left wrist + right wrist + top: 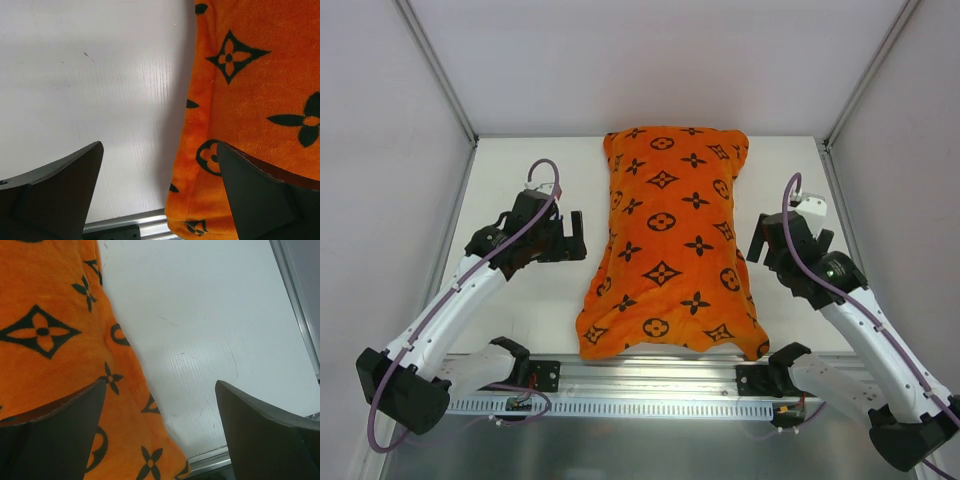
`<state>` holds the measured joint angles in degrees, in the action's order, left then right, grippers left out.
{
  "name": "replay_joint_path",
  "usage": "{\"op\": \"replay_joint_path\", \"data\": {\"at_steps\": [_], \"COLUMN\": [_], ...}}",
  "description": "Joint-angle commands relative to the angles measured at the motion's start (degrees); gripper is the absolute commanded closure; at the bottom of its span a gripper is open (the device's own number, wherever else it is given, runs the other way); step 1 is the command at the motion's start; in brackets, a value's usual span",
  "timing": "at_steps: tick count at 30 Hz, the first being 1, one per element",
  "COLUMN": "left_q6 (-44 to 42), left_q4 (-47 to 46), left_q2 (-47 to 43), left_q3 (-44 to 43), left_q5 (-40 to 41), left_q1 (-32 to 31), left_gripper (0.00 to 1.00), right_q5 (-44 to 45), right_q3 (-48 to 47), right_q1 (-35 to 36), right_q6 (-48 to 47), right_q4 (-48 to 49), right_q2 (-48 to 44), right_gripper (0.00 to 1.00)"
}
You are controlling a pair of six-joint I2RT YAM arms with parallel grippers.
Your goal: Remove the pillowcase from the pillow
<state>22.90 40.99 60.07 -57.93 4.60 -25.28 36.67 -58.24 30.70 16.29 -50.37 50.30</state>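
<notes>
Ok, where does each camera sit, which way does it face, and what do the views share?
Top external: fixed above and behind the arms, looking down on the table; left arm and right arm flank the orange pillowcase.
Left wrist: on the left arm, looking down at the pillowcase's left edge; left fingers spread, in foreground.
Right wrist: on the right arm, looking down at its right edge; right fingers spread.
Shared: all three show pillowcase and table; both wrist views catch the near-edge rail.

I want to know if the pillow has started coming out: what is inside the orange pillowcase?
Only the pillowcase shows, bulging as if filled. Its fabric covers whatever is inside in all three views; no white pillow is visible, even at the near edge.
</notes>
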Motion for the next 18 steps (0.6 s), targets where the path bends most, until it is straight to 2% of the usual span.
{"op": "replay_joint_path", "data": {"at_steps": [1,11,15,18], "left_q6": [-1.45,-2.06,-1.8,-1.28], "left_q4": [0.23,0.23,0.05,-0.74], "left_q2": [0.57,0.92,0.48,1.53], "left_q3": [-1.13,-1.48,-1.13,-0.95], "left_q5": [-1.26,-3.81,-4.95,-9.6], "left_q1": [0.32,0.32,0.4,0.05], "left_gripper": [0.01,0.01,0.01,0.01], "right_q5": [1.31,0.43,-2.91,-7.56], "right_q3": [-0.12,1.55,1.29,1.63], "right_q1": [0.15,0.15,0.15,0.06], "right_q6": [0.76,0.49,-1.09,-3.54], "right_q4": [-0.26,0.62,2.2,4.65], "right_q2": [0.15,-1.79,-1.7,-2.22], "right_gripper": [0.04,0.04,0.04,0.04]}}
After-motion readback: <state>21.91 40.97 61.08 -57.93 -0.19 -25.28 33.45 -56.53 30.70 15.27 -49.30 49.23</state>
